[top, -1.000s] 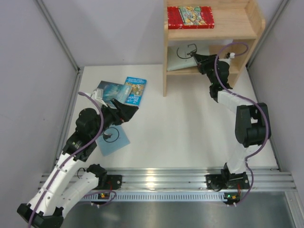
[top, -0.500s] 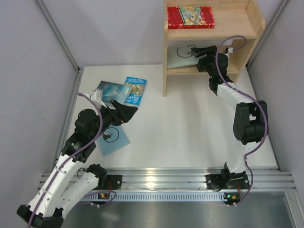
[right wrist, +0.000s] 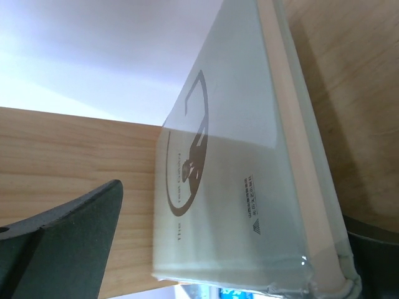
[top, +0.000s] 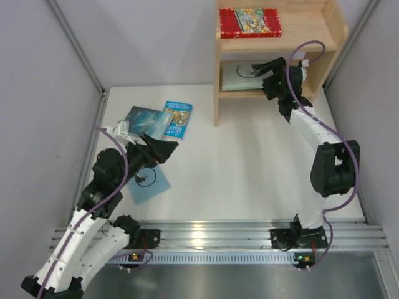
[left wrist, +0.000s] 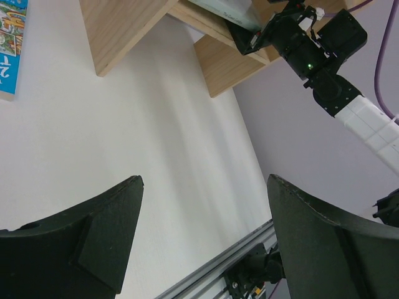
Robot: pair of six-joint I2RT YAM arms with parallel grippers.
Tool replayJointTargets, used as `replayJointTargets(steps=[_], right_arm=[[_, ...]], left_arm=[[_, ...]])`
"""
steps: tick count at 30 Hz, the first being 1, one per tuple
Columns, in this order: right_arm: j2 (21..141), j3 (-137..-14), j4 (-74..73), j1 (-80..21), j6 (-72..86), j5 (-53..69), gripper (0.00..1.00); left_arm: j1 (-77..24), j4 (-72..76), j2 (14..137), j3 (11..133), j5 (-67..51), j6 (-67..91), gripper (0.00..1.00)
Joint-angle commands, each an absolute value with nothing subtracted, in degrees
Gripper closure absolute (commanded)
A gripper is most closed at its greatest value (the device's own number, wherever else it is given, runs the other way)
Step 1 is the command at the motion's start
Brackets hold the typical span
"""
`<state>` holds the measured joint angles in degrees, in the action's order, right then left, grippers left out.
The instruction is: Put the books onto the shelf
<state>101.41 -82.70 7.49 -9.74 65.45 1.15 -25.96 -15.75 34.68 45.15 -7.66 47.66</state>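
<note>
On the shelf (top: pixel 217 99), lower tier, pale book (top: pixel 235 78) flat between wide-open fingers (right wrist: pixel 68 243) of the right hand (top: pixel 262 78)

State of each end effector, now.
Left end effector: open, holding nothing.
Right end effector: open, astride the pale blue-green book on the lower tier of the shelf, not clamping it.

Shelf (top: pixel 280 45) at far right of table (top: pixel 249 174). Upper book (top: pixel 250 22) flat on top tier; lower book (top: pixel 240 76) flat on tier below, toward left. On table's left half: leftmost book (top: pixel 139 116) touching neighbour book (top: pixel 177 119) on its right; nearest book (top: pixel 149 185) nearer, apart.
</note>
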Motion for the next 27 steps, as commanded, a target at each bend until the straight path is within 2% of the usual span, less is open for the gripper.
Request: replayJointTargets(steps=[1,9,13,19,23,25,27], right_arm=[[96.9,-86.0,4.3,-10.3,58.7,-3.7,0.04],[95.0,-90.3,-4.8,-10.5,53.4,-6.1,0.07],[93.5,-89.9,-9.1,-10.5,53.2,-7.1,0.15],[93.3,-87.7,-7.4,-10.7,52.3,-7.4,0.39],[94.4,-87.3,-4.8,-10.7,51.4,-6.7,0.65],[94.7,-86.8,-2.5,-10.7,51.2,-6.9,0.74],[95.2,-86.8,-0.4,-10.7,49.4,-6.7,0.74]], left_arm=[[-25.9,-15.7,33.3,45.2,-8.0,48.0,0.14],[-25.8,-16.3,32.1,44.7,-8.0,48.2,0.14],[-25.9,-16.3,31.8,44.6,-8.1,48.5,0.14],[-25.9,-16.3,31.5,44.2,-8.4,48.9,0.15],[-25.9,-16.3,31.4,44.0,-8.6,49.2,0.15],[-25.9,-16.3,31.1,44.0,-8.6,49.2,0.15],[-25.9,-16.4,31.1,44.0,-8.5,49.1,0.15]])
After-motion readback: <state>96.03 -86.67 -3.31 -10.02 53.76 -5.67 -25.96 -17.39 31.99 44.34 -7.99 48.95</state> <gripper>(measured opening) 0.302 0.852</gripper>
